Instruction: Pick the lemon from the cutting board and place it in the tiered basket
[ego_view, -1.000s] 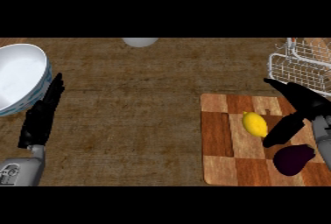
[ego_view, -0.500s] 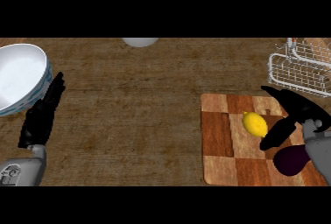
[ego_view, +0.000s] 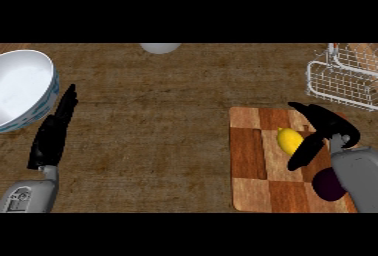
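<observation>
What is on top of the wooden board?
On the checkered wooden cutting board lie a yellow lemon and a dark purple rounded thing, partly hidden by the right forearm. The black right hand hovers beside the lemon.

1. A brown wooden counter (ego_view: 162, 110) with a rough, streaked grain fills the view (no wall, floor or window shows).
2. Light falls evenly across it, with soft dark shadows.
3. A pale round shape (ego_view: 160, 48) sits at the far edge.

A single head view looks steeply down on the desk (ego_view: 162, 125) from close above, forearms entering at the lower edge, no second view sharing the scene
</observation>
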